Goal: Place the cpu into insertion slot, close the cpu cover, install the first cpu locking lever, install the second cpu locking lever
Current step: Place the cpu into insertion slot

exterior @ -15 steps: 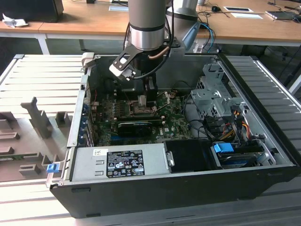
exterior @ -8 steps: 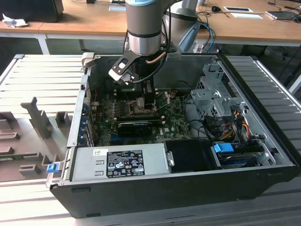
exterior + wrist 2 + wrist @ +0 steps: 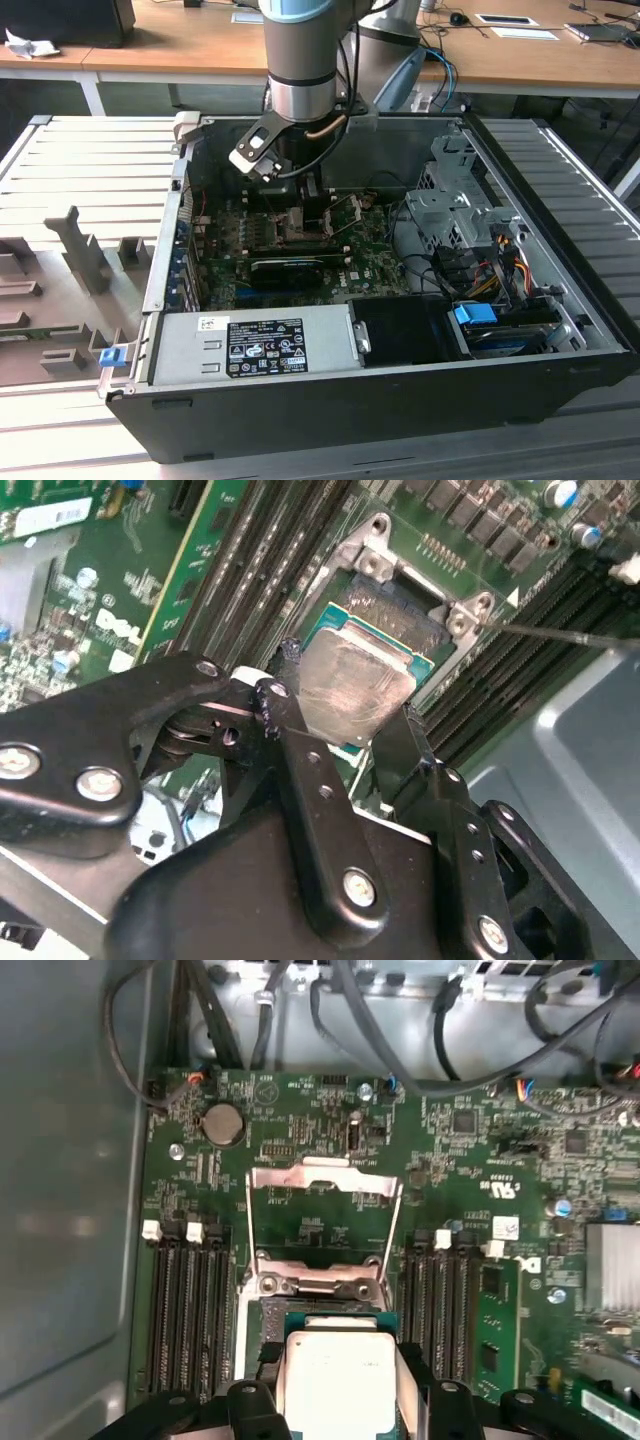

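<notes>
The gripper (image 3: 345, 698), fingers pressed against two sides of the cpu (image 3: 360, 670), holds it low over the insertion slot (image 3: 400, 605) on the green motherboard (image 3: 470, 1160), the cpu cover (image 3: 320, 1172) swung open, inside an open computer case (image 3: 400, 400) lying on a grey slatted table (image 3: 90, 160) before wooden desks (image 3: 180, 40).

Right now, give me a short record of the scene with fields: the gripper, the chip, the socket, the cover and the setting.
gripper: shut on the chip, one finger on each of two opposite edges
chip: low over the socket; cannot tell if it is seated
socket: dark strip showing beyond the chip
cover: open, tipped back from the socket
setting: green circuit board inside an open computer case
</notes>
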`<state>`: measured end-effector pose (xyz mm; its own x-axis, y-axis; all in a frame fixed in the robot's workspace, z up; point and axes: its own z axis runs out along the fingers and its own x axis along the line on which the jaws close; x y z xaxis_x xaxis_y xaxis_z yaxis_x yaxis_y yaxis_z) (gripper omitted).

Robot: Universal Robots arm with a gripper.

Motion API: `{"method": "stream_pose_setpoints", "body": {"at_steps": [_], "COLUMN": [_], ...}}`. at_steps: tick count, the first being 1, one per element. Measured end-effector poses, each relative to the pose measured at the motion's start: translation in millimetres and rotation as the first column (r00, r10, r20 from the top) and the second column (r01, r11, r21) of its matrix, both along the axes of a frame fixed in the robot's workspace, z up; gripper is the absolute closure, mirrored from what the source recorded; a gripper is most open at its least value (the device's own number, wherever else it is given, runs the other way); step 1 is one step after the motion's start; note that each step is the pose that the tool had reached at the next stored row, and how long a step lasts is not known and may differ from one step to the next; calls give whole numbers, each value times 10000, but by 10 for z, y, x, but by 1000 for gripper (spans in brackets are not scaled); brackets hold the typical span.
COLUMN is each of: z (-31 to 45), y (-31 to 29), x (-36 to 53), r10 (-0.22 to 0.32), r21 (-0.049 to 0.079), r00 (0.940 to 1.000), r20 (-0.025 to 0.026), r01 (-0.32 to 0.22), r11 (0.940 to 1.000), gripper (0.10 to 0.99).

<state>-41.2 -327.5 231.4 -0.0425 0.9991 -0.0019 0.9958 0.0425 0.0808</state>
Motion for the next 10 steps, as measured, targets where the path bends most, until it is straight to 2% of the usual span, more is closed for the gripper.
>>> {"method": "stream_pose_setpoints", "body": {"at_steps": [6,8,10], "z": [-159,-187,-246], "y": [54,63,102], "x": [-23,-23,-22], "r10": [-53,-106,-120], "r21": [0,-1,-15], "r00": [10000,9999,9999], "r20": [0,-1,0], "r01": [53,106,120], "r11": [10000,9999,9999], "gripper": [557,557,557]}}
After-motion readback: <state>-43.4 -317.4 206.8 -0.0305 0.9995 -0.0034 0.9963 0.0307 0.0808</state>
